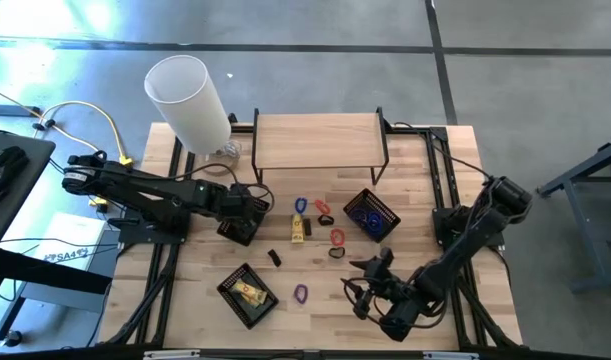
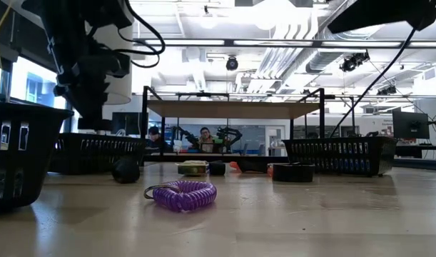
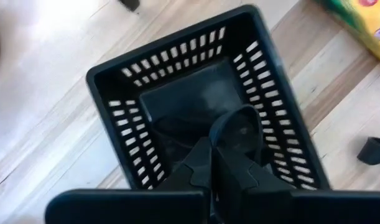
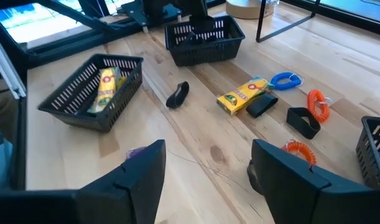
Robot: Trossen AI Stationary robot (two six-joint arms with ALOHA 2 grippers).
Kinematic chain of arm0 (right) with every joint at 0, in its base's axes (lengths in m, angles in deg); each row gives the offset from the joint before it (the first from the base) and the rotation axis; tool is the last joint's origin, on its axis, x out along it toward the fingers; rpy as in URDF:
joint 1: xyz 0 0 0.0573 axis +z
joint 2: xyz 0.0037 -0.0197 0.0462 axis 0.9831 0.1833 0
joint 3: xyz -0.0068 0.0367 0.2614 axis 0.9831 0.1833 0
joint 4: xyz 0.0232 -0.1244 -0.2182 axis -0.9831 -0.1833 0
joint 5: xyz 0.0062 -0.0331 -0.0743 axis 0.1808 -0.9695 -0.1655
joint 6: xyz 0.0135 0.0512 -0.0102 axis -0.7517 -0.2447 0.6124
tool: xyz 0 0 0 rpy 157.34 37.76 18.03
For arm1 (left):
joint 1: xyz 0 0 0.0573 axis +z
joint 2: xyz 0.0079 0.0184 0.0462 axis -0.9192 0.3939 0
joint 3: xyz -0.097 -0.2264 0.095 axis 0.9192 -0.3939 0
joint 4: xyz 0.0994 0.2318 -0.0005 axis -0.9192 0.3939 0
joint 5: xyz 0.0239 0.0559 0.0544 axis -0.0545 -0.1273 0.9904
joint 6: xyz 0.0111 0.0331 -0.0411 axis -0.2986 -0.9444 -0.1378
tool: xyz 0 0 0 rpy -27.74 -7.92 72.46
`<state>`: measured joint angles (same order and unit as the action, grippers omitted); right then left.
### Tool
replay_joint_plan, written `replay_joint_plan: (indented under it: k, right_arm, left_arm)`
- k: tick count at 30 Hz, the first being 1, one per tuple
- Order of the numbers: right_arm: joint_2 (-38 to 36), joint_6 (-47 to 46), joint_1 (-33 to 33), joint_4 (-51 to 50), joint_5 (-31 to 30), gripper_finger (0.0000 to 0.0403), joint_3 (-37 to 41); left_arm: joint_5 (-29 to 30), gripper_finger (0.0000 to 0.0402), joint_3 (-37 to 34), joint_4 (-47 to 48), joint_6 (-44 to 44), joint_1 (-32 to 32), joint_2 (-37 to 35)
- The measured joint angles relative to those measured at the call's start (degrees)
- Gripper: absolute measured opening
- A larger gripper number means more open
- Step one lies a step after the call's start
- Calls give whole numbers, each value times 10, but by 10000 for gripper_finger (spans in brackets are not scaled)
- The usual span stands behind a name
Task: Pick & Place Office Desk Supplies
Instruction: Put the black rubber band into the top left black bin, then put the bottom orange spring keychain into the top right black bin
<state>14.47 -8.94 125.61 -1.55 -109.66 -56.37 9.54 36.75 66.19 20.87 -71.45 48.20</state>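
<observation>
Right gripper [image 4: 205, 171], fingers wide, hovers above pale wooden table [image 1: 315, 290] (people seated beyond)

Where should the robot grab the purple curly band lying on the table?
Probably from straight above, pinching one side of the purple coil band across its ring. It lies flat on the table with clear space around it, and the open right tool is nearest.

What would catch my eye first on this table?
Probably the big white cylinder at the table's far left corner, beside the wooden shelf. Then the bright coils and a yellow packet scattered mid-table between three black baskets. The left hand hangs shut over one basket; the right hand waits open at the near edge.
</observation>
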Motion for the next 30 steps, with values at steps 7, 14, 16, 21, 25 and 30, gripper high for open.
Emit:
replay_joint_plan:
  k: [7, 14, 16, 21, 25, 30]
  right_arm:
    - [5, 0, -16, -1, 36, 227, 0]
    - [5, 0, -19, -1, 42, 227, 0]
    - [5, 0, -19, -1, 42, 227, 0]
    - [5, 0, -19, -1, 42, 227, 0]
    - [5, 0, -19, -1, 42, 227, 0]
    - [5, 0, -19, -1, 42, 227, 0]
  left_arm:
    - [-1, 4, 0, -3, 0, 0, 0]
    - [-1, 53, 0, -3, 0, 0, 0]
    - [-1, 68, 0, -3, 0, 0, 0]
    - [-1, 89, 0, -3, 0, 0, 0]
    - [-1, 92, 0, -4, 0, 0, 0]
    - [-1, 93, 0, -11, 0, 0, 0]
